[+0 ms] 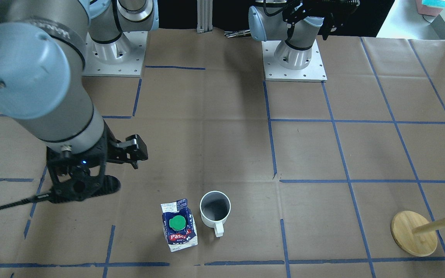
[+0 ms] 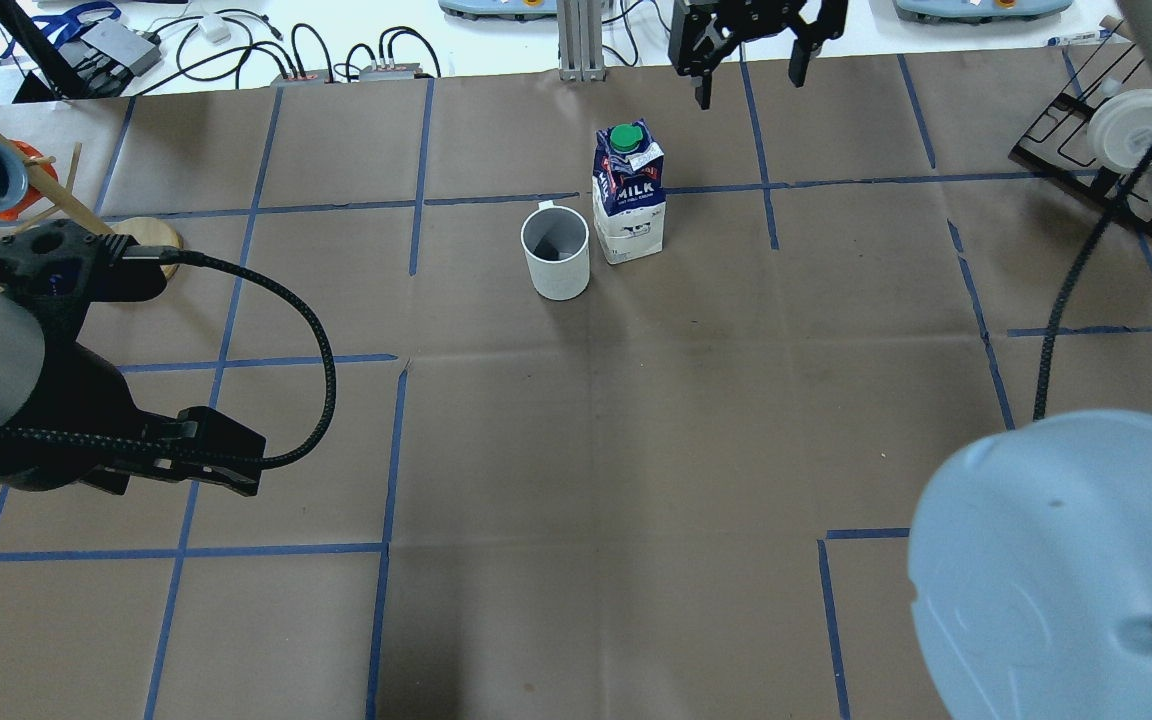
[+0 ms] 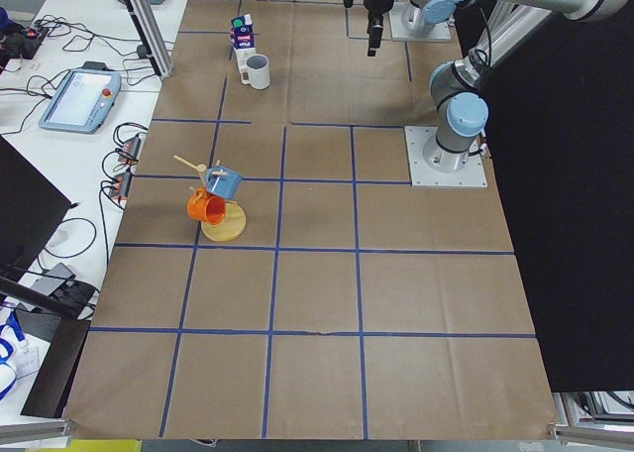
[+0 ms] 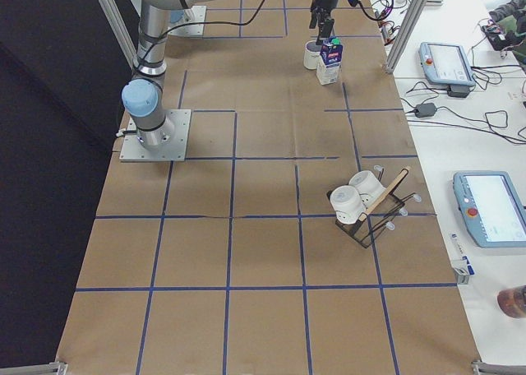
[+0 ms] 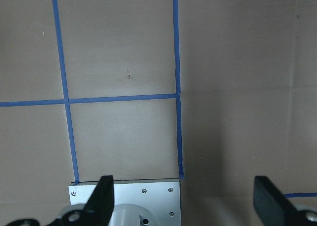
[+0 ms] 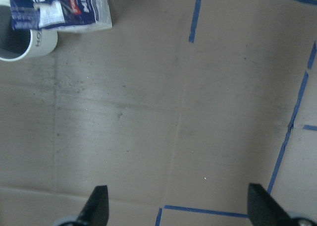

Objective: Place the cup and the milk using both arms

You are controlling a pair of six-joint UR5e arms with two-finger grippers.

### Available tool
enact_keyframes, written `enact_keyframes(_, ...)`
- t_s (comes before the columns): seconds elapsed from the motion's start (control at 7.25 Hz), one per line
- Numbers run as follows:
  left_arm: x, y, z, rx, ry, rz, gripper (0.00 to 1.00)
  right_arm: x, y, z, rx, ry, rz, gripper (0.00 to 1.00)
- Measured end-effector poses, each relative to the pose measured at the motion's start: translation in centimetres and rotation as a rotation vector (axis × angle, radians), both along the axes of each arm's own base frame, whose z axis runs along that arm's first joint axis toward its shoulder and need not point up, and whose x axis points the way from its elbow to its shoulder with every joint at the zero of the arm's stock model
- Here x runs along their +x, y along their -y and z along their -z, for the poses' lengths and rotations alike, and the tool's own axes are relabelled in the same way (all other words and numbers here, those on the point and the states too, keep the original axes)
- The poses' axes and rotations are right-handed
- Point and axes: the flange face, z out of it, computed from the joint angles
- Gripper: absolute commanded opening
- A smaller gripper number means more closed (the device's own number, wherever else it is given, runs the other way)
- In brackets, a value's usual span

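- The white ceramic mug (image 2: 556,255) with a squarish handle stands upright on the brown-paper desk (image 2: 636,450) taped with blue lines, toward its far edge from the robot. Its handle points away from the robot.
- The small blue-and-white gable-top milk carton (image 2: 628,195) with a green screw cap stands upright just beside the mug, on the mug's right as the robot sees it. A thin gap shows between them.
- The right tool (image 2: 750,88) hangs raised above the desk, near the carton but off to one side of it. Its fingers are spread wide and hold nothing; its wrist view catches the mug and carton only in a corner.
- The left tool (image 5: 184,201) is drawn back close to its arm's base plate, well apart from both things. Its fingers are spread and empty too.
- My reading: neither thing is in a grasp and both sit tidily together. If this spot is the goal, the placing looks finished and only the right arm's retreat is left.
- If it is the starting spot, both pickups are not yet done; the pictures alone cannot settle which.
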Motion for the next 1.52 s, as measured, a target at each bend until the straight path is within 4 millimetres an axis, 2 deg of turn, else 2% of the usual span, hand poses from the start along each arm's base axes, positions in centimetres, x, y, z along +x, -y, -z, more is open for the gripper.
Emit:
enact_keyframes(0.28, 0.1, 0.2, 0.1, 0.003, 0.000, -0.001, 1.00, -1.3, -8.1, -0.4, -0.044, -0.013, 0.164, 1.00)
enact_keyframes(0.41, 0.1, 0.3, 0.2, 0.007, -0.001, -0.002, 1.00, -1.5, -11.1, 0.1, -0.069, -0.017, 0.217, 1.00)
enact_keyframes(0.55, 0.1, 0.5, 0.3, 0.011, -0.002, -0.002, 1.00, -1.8, -13.0, 0.7, -0.091, -0.017, 0.192, 1.00)
enact_keyframes(0.69, 0.1, 0.6, 0.4, 0.014, -0.003, -0.002, 1.00, -2.3, -13.7, 0.9, -0.120, -0.015, 0.148, 1.00)
enact_keyframes(1.1, 0.1, 0.8, 0.5, 0.018, -0.003, -0.002, 1.00, -3.9, -13.8, 0.8, -0.146, -0.017, 0.153, 1.00)
enact_keyframes(1.52, 0.1, 0.7, 0.6, 0.019, -0.003, -0.002, 1.00, -3.9, -14.1, 0.6, -0.143, -0.015, 0.216, 1.00)
